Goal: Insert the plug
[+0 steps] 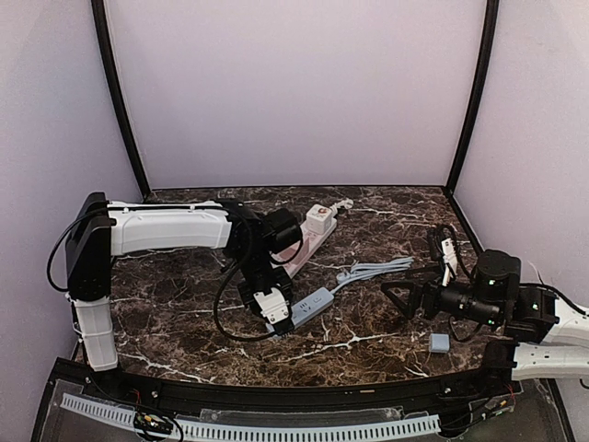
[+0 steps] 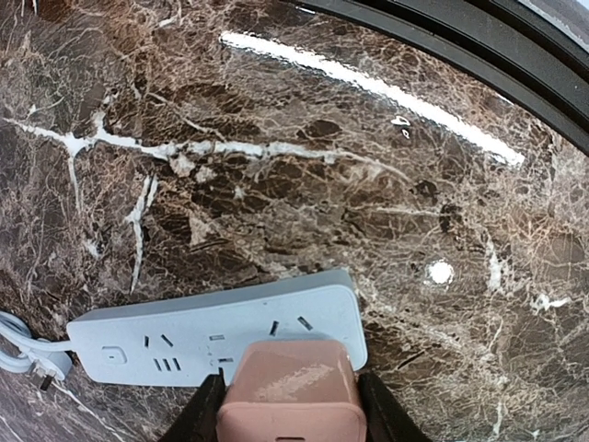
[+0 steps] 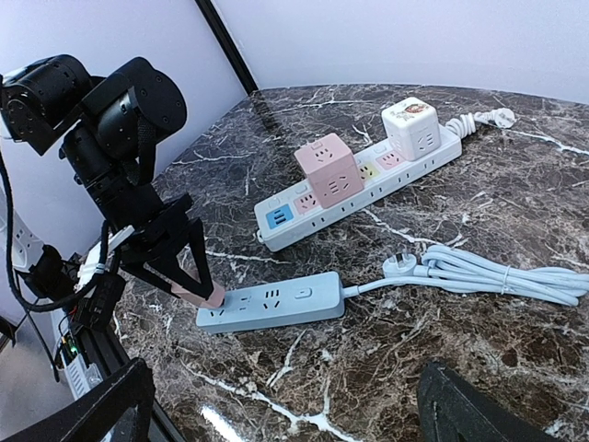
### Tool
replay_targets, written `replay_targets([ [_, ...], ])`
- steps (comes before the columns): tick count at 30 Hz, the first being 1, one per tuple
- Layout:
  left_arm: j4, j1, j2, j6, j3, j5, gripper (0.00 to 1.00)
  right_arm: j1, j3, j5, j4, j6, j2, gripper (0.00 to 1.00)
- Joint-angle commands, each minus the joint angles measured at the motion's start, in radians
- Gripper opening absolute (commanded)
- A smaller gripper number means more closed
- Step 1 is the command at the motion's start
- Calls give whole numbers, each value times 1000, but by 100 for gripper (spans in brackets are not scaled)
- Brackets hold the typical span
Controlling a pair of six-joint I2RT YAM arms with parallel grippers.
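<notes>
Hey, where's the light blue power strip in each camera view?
Top external: light blue power strip, centre, beside the left gripper.
Left wrist: the strip, bottom left, partly covered by the pink plug.
Right wrist: the strip, lower centre.
Shared landmark: the left gripper holding the pink plug at the strip's end.

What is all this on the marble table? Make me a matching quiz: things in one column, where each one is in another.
Things:
1. pink plug
2. white cube
3. bundled grey cable

Places:
A. on the long white strip
B. lying beside the blue-grey strip
C. gripped in the left pincer

Pairs: 1-C, 2-A, 3-B.
</notes>
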State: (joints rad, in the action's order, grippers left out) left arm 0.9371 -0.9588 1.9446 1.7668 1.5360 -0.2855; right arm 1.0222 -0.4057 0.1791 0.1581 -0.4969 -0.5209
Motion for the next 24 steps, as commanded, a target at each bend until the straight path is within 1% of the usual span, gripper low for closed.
replay_targets([
  [1,-54,-18,108,-57,22,19,1,6,8,-7,-26,7,-1,99],
  [2,-29,-18,125,-88,41,18,1,6,10,-7,-25,5,0,99],
  [3,14,-17,134,-96,67,16,1,6,10,-8,-25,5,1,99],
  [4,23,-18,135,-102,70,16,1,7,11,-10,-26,5,2,99],
  [8,-5,-17,139,-120,48,13,1,6,11,-13,-31,5,-4,99],
  [11,-13,-14,162,-196,66,49,1,7,11,-14,-31,4,-5,98],
  [12,16,-13,165,-195,73,48,1,6,11,-13,-31,5,-5,99],
  [13,27,-10,163,-161,70,40,1,6,10,-14,-31,5,-7,99],
  [15,6,-6,141,-112,27,28,1,7,8,-17,-32,5,-6,99],
  [17,-40,5,125,-100,-3,11,1,7,10,-19,-33,5,-3,99],
  [20,-16,35,128,-82,28,-64,1,7,16,-15,-34,4,-1,99],
  [24,0,68,126,-54,41,-88,1,7,12,-15,-34,4,-11,99],
])
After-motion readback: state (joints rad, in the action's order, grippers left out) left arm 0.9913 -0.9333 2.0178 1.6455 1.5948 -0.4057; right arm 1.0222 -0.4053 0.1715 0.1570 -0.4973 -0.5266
